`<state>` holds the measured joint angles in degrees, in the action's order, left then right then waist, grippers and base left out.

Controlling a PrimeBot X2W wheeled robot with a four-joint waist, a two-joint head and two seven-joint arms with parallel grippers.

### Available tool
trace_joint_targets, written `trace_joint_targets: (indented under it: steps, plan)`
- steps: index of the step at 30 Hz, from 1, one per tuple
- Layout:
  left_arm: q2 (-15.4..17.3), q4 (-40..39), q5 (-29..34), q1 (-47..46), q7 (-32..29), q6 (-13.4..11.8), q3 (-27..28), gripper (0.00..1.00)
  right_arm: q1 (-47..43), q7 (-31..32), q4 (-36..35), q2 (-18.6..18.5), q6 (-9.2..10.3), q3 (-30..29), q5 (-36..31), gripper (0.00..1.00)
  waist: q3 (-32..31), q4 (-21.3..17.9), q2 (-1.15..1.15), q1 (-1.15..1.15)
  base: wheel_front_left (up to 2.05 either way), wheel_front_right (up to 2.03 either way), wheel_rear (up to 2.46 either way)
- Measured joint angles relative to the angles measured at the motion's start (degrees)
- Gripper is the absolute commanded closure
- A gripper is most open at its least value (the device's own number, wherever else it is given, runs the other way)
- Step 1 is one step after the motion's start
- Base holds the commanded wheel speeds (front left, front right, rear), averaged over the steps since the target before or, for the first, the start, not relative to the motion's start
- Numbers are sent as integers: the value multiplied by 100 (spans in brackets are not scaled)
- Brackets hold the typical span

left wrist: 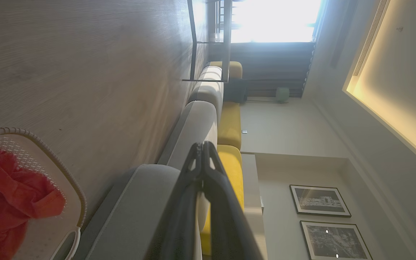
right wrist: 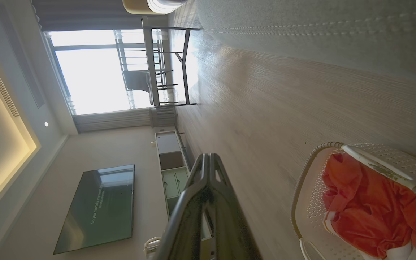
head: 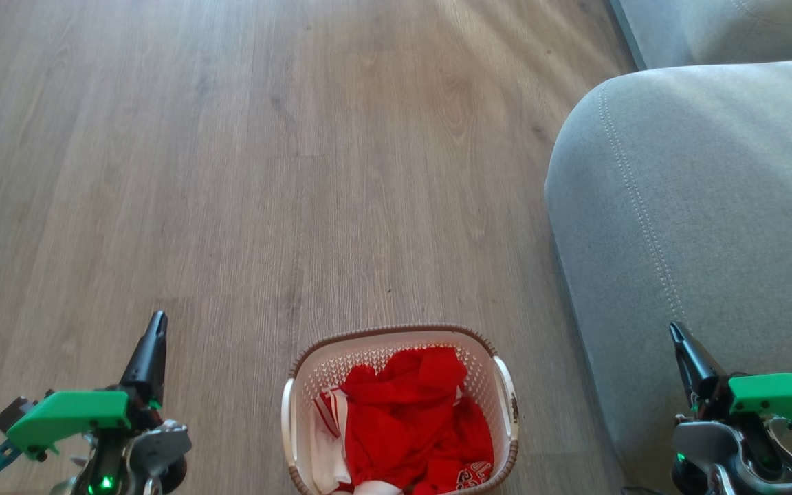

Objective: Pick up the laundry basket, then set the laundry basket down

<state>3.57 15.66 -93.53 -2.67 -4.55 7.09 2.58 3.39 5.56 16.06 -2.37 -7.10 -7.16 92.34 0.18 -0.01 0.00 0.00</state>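
The laundry basket, white with perforated walls and a brown braided rim, stands on the wooden floor at the bottom middle of the head view, holding red and white clothes. It also appears at the lower left of the left wrist view as basket and at the lower right of the right wrist view as basket. My left gripper is shut, well to the basket's left, its fingers pressed together. My right gripper is shut too, to the basket's right in front of the sofa, fingers closed. Neither touches the basket.
A grey sofa fills the right side, close beside the basket. Open wooden floor stretches ahead and to the left. Farther off stand a dark-framed table, a TV and a low cabinet.
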Motion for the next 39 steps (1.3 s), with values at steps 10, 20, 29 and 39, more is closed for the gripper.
trace_joint_targets:
  steps: [10, 20, 29, 39]
  plan:
    - [-7, 1, 0, -1, -45, 0, 14, 100, 0, 41, 0, 0, 0, -5, 0, 100, 0, 0, 0, 0, 0, 0, 0]
    - [-13, 1, 0, -1, -51, 0, 24, 100, 0, 41, 0, 0, 0, -8, 0, 100, 0, 0, 0, 0, 0, 0, 0]
    - [-22, 1, 23, -1, -63, 0, 35, 100, 0, 41, 0, 0, 0, -9, 0, 100, 0, 1, 0, 0, 0, 0, 0]
    - [-29, 1, 26, -2, -75, 0, 59, 100, 0, 41, 0, 0, 0, -11, 0, 100, 0, 1, 0, 0, 0, 0, 0]
